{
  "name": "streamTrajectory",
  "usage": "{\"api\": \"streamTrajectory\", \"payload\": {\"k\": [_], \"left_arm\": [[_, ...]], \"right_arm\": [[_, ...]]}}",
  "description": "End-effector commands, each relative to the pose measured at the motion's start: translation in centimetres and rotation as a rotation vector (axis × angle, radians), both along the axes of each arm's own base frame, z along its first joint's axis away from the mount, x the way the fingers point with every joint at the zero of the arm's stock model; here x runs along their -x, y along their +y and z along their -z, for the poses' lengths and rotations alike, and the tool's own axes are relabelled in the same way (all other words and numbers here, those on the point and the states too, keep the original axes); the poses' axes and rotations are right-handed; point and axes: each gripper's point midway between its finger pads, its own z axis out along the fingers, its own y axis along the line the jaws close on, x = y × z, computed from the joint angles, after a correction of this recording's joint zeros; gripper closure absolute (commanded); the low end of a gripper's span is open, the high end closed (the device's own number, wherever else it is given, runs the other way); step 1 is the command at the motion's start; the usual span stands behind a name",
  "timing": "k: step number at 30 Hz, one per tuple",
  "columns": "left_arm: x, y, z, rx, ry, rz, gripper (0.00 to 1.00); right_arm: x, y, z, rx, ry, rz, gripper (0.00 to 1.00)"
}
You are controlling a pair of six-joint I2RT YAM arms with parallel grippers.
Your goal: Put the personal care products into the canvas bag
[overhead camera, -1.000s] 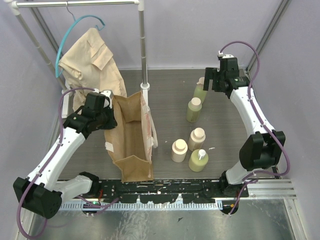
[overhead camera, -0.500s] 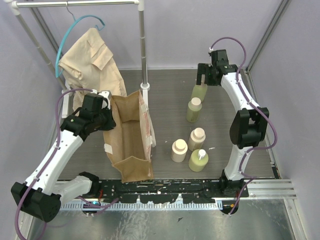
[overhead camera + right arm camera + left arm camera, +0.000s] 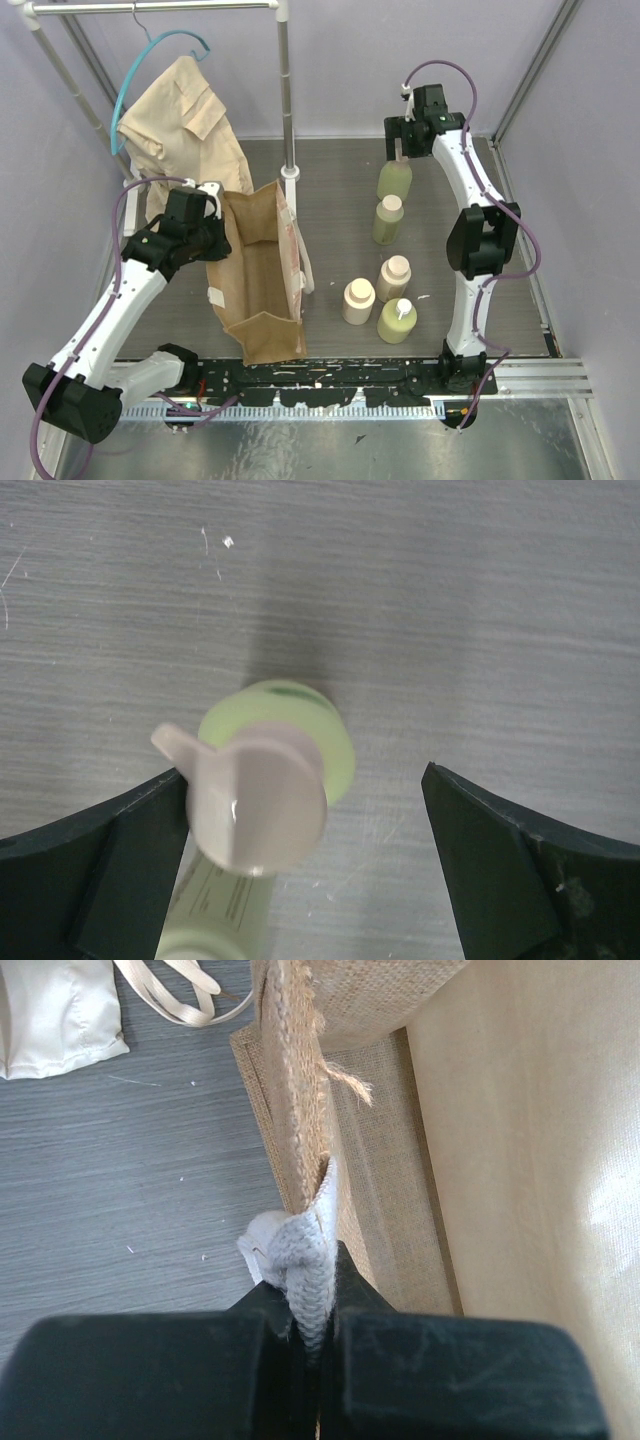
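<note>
left fingers [image 3: 220,1360] are clenching the rim of the tall tan-brown canvas bag [image 3: 262,300], which is standing open on the grey tabletop [image 3: 340,200]. right fingers [image 3: 110,860] are hanging released, straddling the far olive-green plastic bottle with cream cap [image 3: 262,800]. Two more olive-green bottles [image 3: 388,222] and two beige-peach bottles [image 3: 358,300] are standing right of the bag, outside it.

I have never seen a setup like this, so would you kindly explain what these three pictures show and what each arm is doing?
These are two robot arms bolted to a table. The wide picture looks down from above; the other two come from cameras on the wrists. The left gripper pinches the rim of the upright bag, which stands open. The right gripper is open around the cap of the farthest green bottle, not gripping it. Four other bottles stand nearby, and a shirt hangs on a rack behind.
</note>
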Motion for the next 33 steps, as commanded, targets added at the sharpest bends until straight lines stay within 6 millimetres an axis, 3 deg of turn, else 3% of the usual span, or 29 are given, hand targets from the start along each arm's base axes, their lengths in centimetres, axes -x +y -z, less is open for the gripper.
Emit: {"api": "streamTrajectory", "payload": {"k": [1, 6, 14, 23, 33], "left_arm": [[-0.3, 0.1, -0.4, -0.016, -0.013, 0.008, 1.0], [-0.4, 0.2, -0.2, -0.024, -0.006, 0.01, 1.0], [-0.5, 0.2, -0.1, -0.027, -0.002, 0.01, 1.0], [-0.5, 0.1, -0.3, -0.024, -0.008, 0.009, 1.0], [-0.6, 0.1, 0.3, -0.03, 0.014, 0.01, 1.0]], "right_arm": [[-0.6, -0.6, -0.2, 0.087, 0.046, -0.078, 0.0], [-0.5, 0.1, -0.3, 0.087, 0.053, -0.163, 0.0], [0.4, 1.3, 0.9, 0.054, 0.101, -0.26, 0.0], [0.1, 1.9, 2.1, 0.051, 0.104, -0.328, 0.0], [-0.1, 2.2, 5.2, 0.085, 0.139, -0.361, 0.0]]}}
